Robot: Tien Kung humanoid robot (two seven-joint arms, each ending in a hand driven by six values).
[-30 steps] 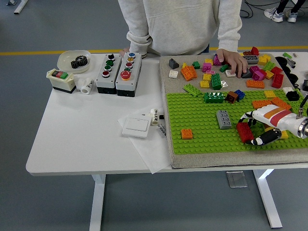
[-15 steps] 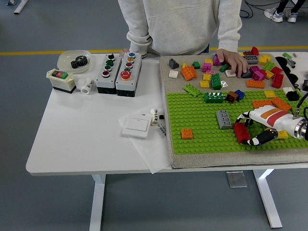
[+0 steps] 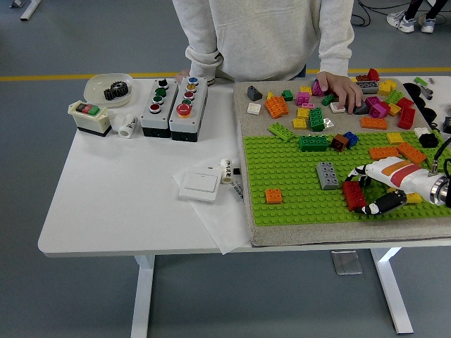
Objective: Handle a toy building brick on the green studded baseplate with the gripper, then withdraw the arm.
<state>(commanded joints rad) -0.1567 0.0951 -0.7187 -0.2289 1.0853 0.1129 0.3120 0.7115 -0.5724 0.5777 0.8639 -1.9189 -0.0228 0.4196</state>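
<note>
A red brick (image 3: 354, 196) is seen toward the middle of the 6 o'clock edge of the green studded baseplate (image 3: 296, 184), its long axis running roughly 11 to 5 o'clock. It lies at 9 o'clock from the right hand (image 3: 386, 184), whose fingers (image 3: 378, 205) are curled narrowly around it; whether they truly grip it or merely touch cannot be told. The left hand is not seen, so the right is judged the working one. A grey brick (image 3: 328, 174) sits just at 10 o'clock of the red one. At 12 o'clock a person's hand (image 3: 340, 87) rests among loose bricks. The white tabletop (image 3: 127, 197) stands on grey flooring.
</note>
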